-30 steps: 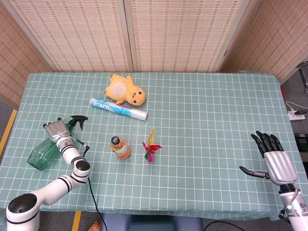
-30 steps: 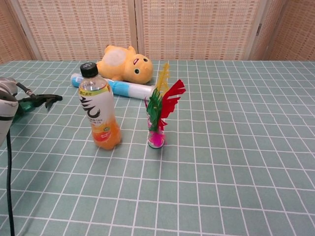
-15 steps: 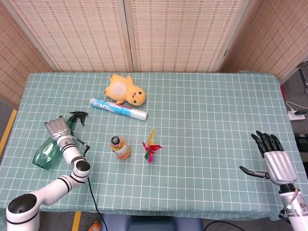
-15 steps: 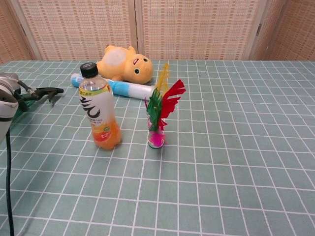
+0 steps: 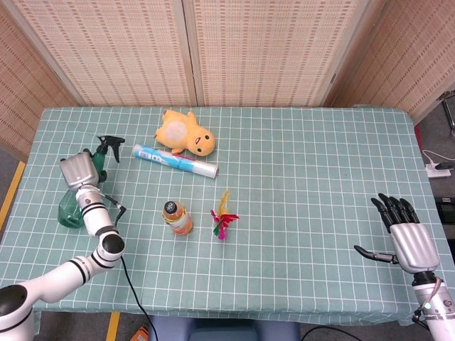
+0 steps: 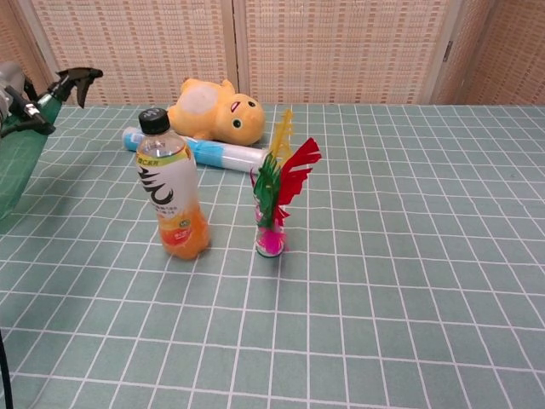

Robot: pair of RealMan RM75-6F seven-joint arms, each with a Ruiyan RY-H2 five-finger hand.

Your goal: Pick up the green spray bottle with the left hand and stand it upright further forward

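Observation:
The green spray bottle (image 5: 70, 209) with its black trigger head (image 5: 109, 146) is held tilted at the table's left side. My left hand (image 5: 76, 170) grips it around the neck. In the chest view the green spray bottle (image 6: 19, 166) shows at the left edge, raised, with its black nozzle pointing right and only a sliver of the left hand (image 6: 8, 81) visible. My right hand (image 5: 402, 229) hovers open at the front right, fingers spread, holding nothing.
An orange drink bottle (image 5: 177, 217) and a feathered shuttlecock (image 5: 223, 215) stand mid-table. A yellow plush chick (image 5: 185, 133) and a blue-and-white tube (image 5: 174, 160) lie behind them. The table's left edge (image 5: 20, 186) runs close to the bottle.
The left hand has lifted the spray bottle from lying tilted on the cloth to a still tilted pose and carried it back and up. The right hand has not moved.

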